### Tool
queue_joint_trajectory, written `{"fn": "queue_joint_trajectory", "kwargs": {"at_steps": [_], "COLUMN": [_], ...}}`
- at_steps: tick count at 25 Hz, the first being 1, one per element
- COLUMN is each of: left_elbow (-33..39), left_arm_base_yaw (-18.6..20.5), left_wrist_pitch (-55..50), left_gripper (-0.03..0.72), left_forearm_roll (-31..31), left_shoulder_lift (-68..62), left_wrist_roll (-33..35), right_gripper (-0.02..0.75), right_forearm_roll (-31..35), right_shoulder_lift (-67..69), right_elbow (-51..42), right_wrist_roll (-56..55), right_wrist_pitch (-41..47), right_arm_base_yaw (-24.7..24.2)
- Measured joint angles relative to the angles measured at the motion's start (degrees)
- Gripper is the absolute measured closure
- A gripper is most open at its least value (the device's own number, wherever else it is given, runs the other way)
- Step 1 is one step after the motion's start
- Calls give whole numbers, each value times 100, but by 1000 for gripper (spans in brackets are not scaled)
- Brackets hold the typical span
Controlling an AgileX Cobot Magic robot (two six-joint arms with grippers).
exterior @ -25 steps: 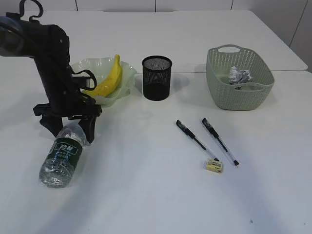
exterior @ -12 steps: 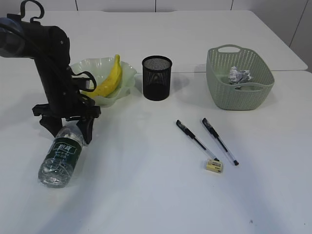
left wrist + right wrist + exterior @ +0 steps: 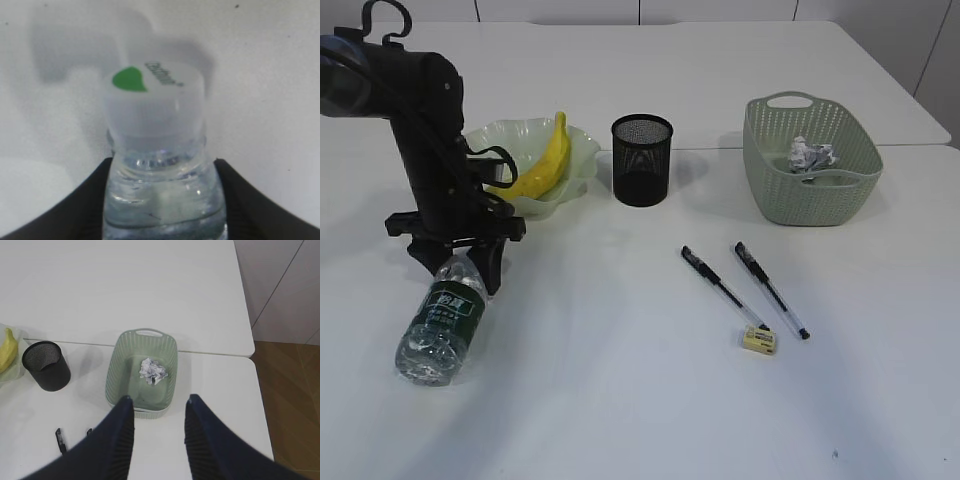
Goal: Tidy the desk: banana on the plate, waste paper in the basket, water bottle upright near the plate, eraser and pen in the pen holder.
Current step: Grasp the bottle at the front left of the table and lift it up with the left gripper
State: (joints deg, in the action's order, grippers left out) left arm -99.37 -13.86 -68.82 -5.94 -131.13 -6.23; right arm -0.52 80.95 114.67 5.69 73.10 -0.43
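Note:
The water bottle (image 3: pixel 440 335) lies on its side on the desk (image 3: pixel 620 400) at the left, cap toward the plate. My left gripper (image 3: pixel 458 268) points down over its neck, and both fingers press the bottle's shoulder in the left wrist view (image 3: pixel 162 165), just behind the white cap (image 3: pixel 155 107). The banana (image 3: pixel 548 160) lies on the pale green plate (image 3: pixel 582 160). The waste paper (image 3: pixel 812 155) is in the basket (image 3: pixel 810 195). Two pens (image 3: pixel 720 285) (image 3: pixel 770 290) and the eraser (image 3: pixel 759 340) lie on the desk. The pen holder (image 3: pixel 641 160) stands upright. My right gripper (image 3: pixel 160 399) is open, high above the basket (image 3: pixel 112 385).
The plate sits just behind my left arm, the pen holder to its right. The right wrist view shows the waste paper (image 3: pixel 152 370), the pen holder (image 3: pixel 46 365), the banana's end (image 3: pixel 6 347) and the desk's right edge with floor beyond.
My left gripper's fingers have drawn in round the bottle's neck. The bottle has shifted slightly to the left. Nothing else has moved.

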Motion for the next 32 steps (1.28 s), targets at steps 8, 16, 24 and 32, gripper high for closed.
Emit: {"fn": "queue_joint_trajectory", "kwargs": {"at_steps": [8, 16, 24, 32], "left_elbow": [-10, -10, -10, -10], "left_arm_base_yaw": [0, 0, 0, 0], "left_wrist_pitch": [46, 106, 133, 139], "left_gripper": [305, 308, 308, 308], "left_forearm_roll": [195, 274, 308, 320], "left_shoulder_lift": [0, 0, 0, 0], "left_wrist_roll": [-9, -22, -22, -22], "right_gripper": [477, 477, 477, 477], "right_forearm_roll": [0, 0, 0, 0], "right_shoulder_lift": [0, 0, 0, 0], "right_elbow": [0, 0, 0, 0], "right_wrist_roll": [0, 0, 0, 0], "right_wrist_pitch": [0, 0, 0, 0], "right_arm_base_yaw": [0, 0, 0, 0]}}
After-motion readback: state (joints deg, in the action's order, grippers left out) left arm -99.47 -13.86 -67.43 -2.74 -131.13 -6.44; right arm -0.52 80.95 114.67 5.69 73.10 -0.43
